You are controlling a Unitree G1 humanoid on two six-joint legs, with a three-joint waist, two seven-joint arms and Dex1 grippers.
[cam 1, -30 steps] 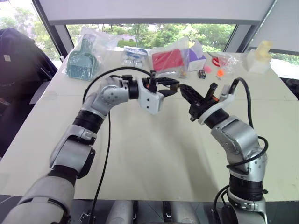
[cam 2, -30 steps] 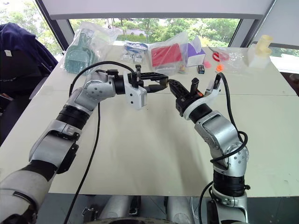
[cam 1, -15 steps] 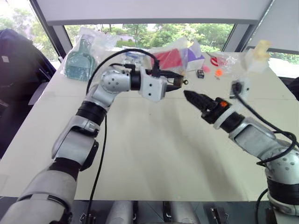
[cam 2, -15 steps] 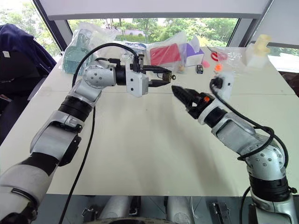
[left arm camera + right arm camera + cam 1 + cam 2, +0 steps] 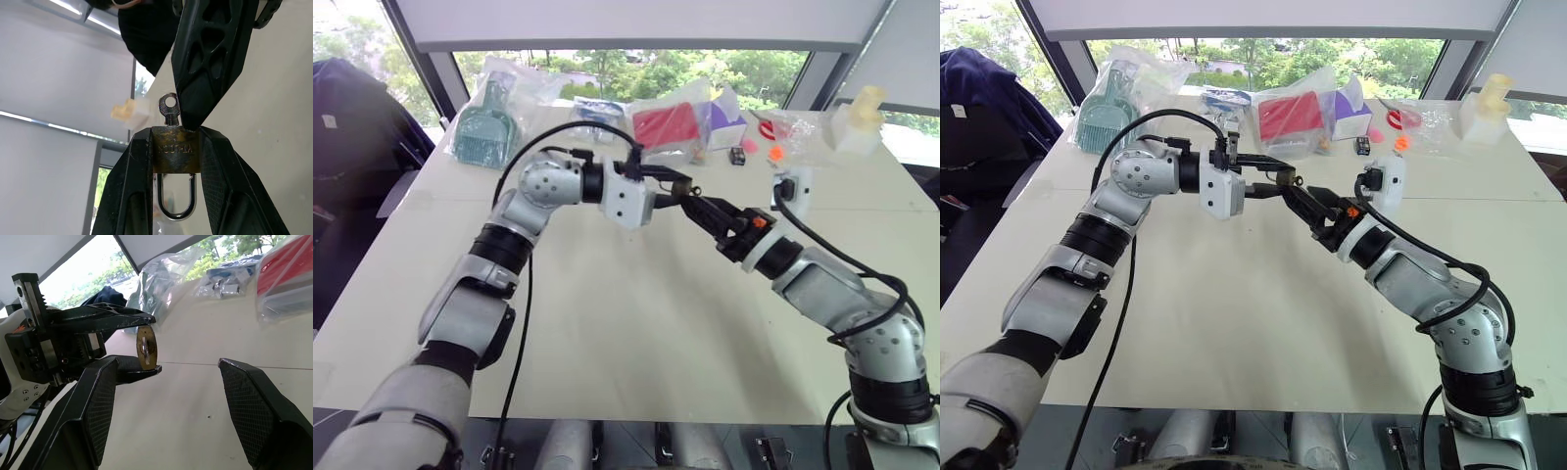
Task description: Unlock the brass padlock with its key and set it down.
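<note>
My left gripper (image 5: pixel 676 190) is shut on the brass padlock (image 5: pixel 175 155), holding it above the table with the silvery shackle toward the wrist. The key (image 5: pixel 168 107) sits in the padlock's body with its round head sticking out. My right gripper (image 5: pixel 697 208) reaches in from the right with its tips at the padlock. Its fingers stand part open (image 5: pixel 168 363), and one right finger (image 5: pixel 210 58) lies right beside the key's head. In the right wrist view the padlock (image 5: pixel 146 347) hangs at the left side of the gap between the open fingers.
Along the far edge of the table (image 5: pixel 636 333) lie a bagged teal scoop (image 5: pixel 481 127), a red packet (image 5: pixel 666 125), a purple box (image 5: pixel 724 113), a small black box (image 5: pixel 736 155) and a white object (image 5: pixel 857 117). A dark jacket (image 5: pixel 352 127) hangs at the left.
My right wrist has rolled over and its fingers have gone from shut to part open. After swinging out to the right, its tips are back at the padlock. The left gripper keeps its hold.
</note>
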